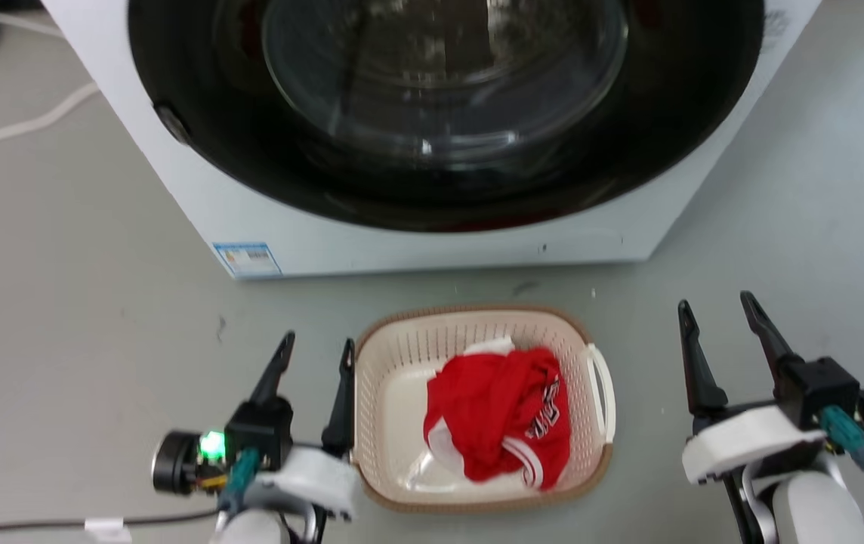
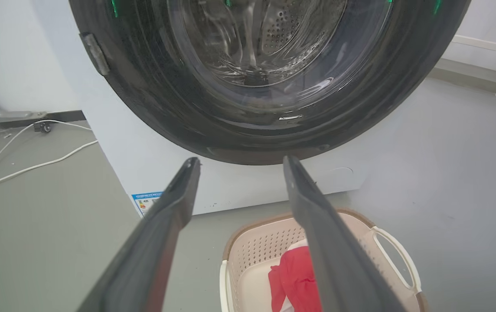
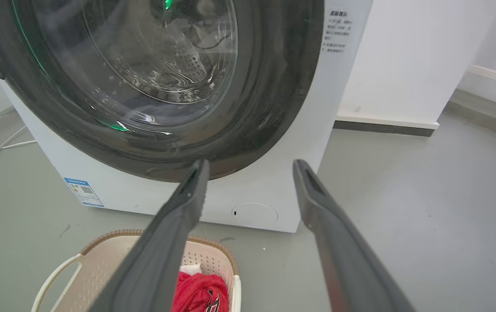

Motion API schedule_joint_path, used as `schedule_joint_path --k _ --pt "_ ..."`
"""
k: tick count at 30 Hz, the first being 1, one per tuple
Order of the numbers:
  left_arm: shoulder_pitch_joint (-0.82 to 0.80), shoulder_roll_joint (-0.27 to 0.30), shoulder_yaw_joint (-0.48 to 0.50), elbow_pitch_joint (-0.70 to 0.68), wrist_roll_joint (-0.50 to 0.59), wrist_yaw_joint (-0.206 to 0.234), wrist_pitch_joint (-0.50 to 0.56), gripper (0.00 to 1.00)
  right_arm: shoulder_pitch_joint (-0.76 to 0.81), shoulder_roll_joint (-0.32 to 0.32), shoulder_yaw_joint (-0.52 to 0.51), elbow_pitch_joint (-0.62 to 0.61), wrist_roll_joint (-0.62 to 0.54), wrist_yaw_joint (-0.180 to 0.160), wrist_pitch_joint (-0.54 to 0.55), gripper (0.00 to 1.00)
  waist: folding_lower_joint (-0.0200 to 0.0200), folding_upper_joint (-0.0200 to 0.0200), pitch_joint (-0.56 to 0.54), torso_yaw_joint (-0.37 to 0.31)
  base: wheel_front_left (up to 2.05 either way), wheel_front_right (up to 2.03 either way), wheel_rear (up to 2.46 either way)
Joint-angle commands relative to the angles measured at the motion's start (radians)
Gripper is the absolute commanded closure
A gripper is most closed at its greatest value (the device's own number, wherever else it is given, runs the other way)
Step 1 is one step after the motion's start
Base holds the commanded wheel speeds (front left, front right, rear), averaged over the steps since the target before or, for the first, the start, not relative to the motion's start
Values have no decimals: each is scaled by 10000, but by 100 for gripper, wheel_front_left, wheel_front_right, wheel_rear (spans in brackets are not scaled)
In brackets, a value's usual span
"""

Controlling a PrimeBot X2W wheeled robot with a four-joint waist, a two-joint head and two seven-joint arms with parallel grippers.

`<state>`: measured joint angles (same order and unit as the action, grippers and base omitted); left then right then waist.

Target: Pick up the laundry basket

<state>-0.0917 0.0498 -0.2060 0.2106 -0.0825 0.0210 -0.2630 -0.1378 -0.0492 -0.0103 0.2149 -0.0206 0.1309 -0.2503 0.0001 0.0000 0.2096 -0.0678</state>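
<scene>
Head view: laundry basket (image 1: 402,355) (red cloth inside) between both open grippers

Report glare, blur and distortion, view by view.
Head view: slightly soft, room reflections on the washer door. Left wrist view: wide-angle curving, left fingers blurred, green glints on the door rim. Right wrist view: green glints on the door, right fingers blurred.
</scene>
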Motion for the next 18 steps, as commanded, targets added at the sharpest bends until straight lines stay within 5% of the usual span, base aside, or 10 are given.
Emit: schedule_joint_path --k 1,18 --pt "-398 40 75 176 111 -48 -28 0 -368 -20 14 214 -70 -4 5 0 -1 0 1232 -189 0 0 0" --pt "-4765 600 490 5726 90 -743 112 0 -4162 -18 493 4599 662 -4 1054 0 -1 0 4216 -476 0 0 0"
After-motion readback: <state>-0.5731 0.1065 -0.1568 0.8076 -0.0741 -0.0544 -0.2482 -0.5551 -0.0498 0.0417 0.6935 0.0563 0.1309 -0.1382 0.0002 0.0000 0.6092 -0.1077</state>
